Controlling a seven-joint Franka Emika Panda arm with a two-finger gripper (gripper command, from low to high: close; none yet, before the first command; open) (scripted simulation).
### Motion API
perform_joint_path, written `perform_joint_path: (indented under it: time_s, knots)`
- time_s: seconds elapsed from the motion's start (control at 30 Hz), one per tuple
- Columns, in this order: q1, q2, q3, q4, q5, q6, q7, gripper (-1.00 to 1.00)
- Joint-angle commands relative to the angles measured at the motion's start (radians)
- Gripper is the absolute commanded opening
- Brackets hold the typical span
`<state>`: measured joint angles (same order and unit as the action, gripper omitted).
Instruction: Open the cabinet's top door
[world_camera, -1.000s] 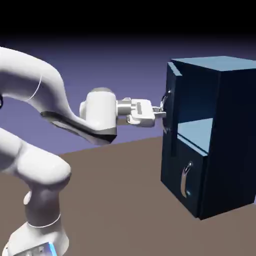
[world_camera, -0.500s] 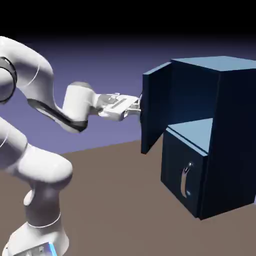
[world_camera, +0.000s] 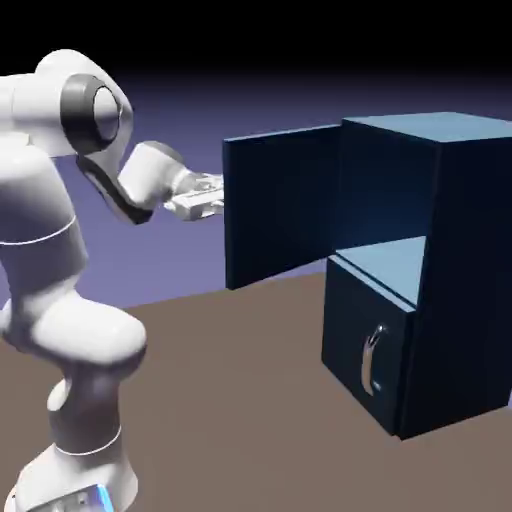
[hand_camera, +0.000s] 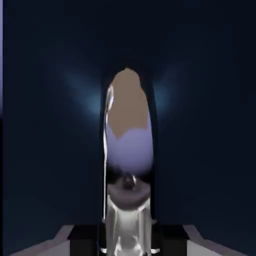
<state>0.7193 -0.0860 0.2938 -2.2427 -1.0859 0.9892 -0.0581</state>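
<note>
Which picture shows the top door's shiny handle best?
The hand view shows the handle best, because it is big and close there, between the finger tips. The exterior view shows none of it: the open top door hides it, and you only see the hand reaching behind.

shiny curved handle (hand_camera: 128, 150) runs up mid-view, lower end between jaws (hand_camera: 128, 240); dark navy door panel (hand_camera: 50, 165) behind.
</note>
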Motion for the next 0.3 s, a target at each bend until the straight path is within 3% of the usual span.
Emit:
perform_joint_path:
  time_s: [0.0,0.27]
  knots:
    - [-0.001,0.031,0.004,0.037,0.015,-0.03,0.009,-1.0]
    - [0.017,0.24,0.005,0.3,0.107,-0.23,0.075,-1.0]
